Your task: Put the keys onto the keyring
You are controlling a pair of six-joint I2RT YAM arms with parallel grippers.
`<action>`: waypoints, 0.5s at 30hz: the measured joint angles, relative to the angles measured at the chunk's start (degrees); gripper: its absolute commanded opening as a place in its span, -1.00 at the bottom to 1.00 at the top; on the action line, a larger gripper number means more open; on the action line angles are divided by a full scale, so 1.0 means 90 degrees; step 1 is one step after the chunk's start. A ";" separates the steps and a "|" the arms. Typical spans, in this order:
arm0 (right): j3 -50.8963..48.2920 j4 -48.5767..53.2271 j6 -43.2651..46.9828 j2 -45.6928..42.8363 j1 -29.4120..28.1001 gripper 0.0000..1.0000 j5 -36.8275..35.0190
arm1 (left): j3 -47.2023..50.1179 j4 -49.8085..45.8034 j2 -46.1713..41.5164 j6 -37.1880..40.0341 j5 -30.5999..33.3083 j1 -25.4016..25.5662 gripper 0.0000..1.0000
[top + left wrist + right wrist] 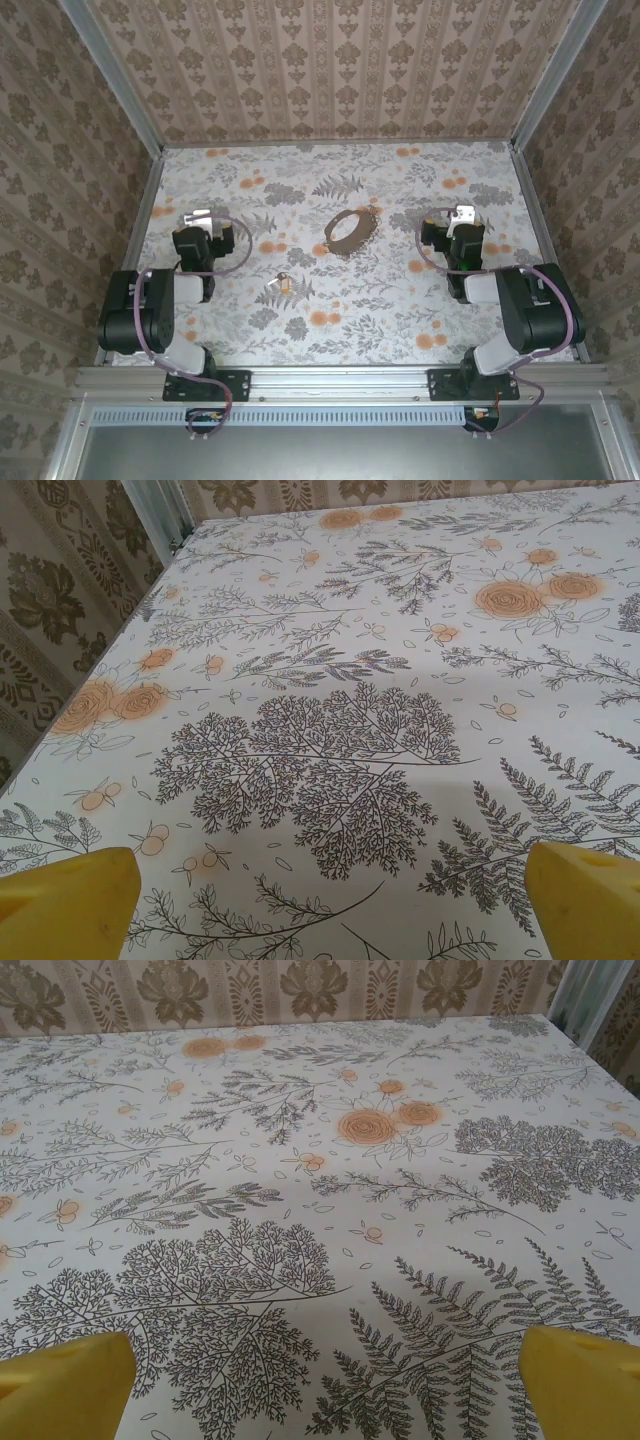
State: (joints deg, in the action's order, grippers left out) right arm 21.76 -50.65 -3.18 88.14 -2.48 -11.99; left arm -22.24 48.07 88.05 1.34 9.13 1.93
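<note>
A large brown oval piece, broad on one side, lies flat on the floral tablecloth at mid-table. The keys, a tiny pale metal cluster, rest nearer the front, left of centre. My left gripper hovers at the left side, well left of the keys, open with nothing between its yellow pads. At the right side, my right gripper stands open too, right of the brown oval piece, and bare cloth shows between its pads. Each wrist view has patterned cloth ahead of the open jaws.
Patterned walls enclose the table on three sides, with aluminium posts at the back corners. A metal rail runs along the near edge where both arm bases are bolted. Purple cables loop beside each wrist.
</note>
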 measured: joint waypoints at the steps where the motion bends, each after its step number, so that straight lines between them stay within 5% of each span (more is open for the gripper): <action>1: 0.0000 0.0000 0.0000 0.0000 0.0000 1.00 0.0000 | 0.0000 0.0000 0.0000 0.0000 0.0000 0.0002 0.99; 15: 0.0000 0.0000 0.0000 0.0000 0.0000 1.00 0.0000 | 0.0000 0.0000 0.0000 0.0000 -0.0041 0.0002 1.00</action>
State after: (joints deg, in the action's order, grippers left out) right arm 21.76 -50.65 -3.18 88.14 -2.48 -11.99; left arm -22.24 48.07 88.05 1.34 8.75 1.96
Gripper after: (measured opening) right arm 0.999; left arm 0.997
